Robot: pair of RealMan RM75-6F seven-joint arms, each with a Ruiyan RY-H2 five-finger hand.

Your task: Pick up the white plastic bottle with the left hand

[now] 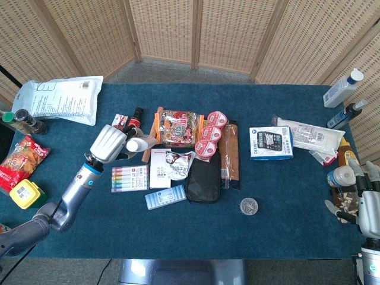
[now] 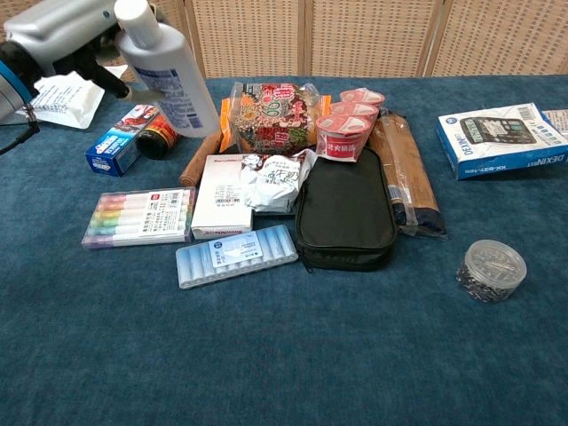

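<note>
My left hand (image 1: 108,142) (image 2: 64,28) grips the white plastic bottle (image 2: 167,71) and holds it in the air above the left part of the table. In the chest view the bottle is nearly upright, its cap toward the top. In the head view the bottle's cap (image 1: 135,144) pokes out from under the hand. My right hand (image 1: 363,205) sits at the table's right edge with its fingers apart, holding nothing.
Under the raised bottle lie a blue box (image 2: 121,141), a dark bottle (image 2: 160,135) and a brown roll (image 2: 201,158). A marker pack (image 2: 138,216), a white box (image 2: 224,194), a black pouch (image 2: 344,209) and snack packets (image 2: 271,114) crowd the middle.
</note>
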